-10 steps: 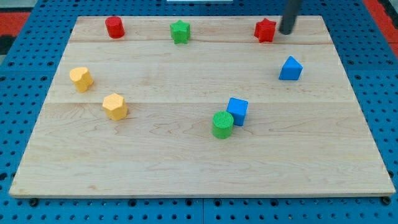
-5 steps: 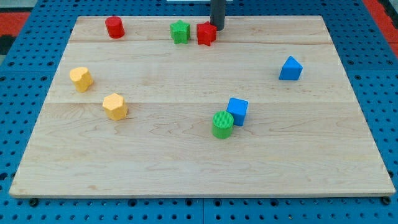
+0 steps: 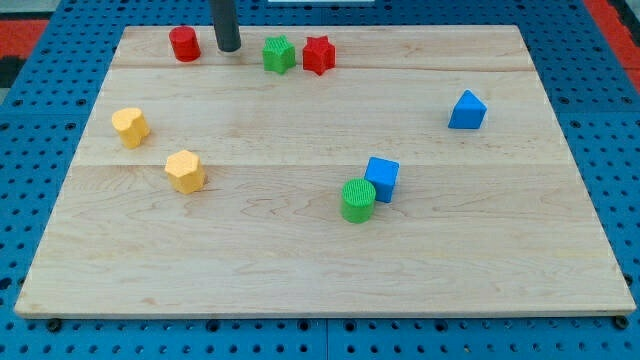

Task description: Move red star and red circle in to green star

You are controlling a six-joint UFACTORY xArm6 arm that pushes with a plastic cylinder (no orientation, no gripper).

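Observation:
The green star sits near the view's top, left of centre. The red star lies just to its right, close to it with a thin gap. The red circle stands at the top left of the wooden board. My tip is down on the board between the red circle and the green star, closer to the red circle's right side and touching neither block.
Two yellow blocks lie at the view's left. A green cylinder touches a blue cube near the middle. A blue block sits at the right. Blue pegboard surrounds the board.
My tip swept left along the view's top, pushing the red star from the right up beside the green star. The green star shifted slightly left. My tip then moved on left past both stars.

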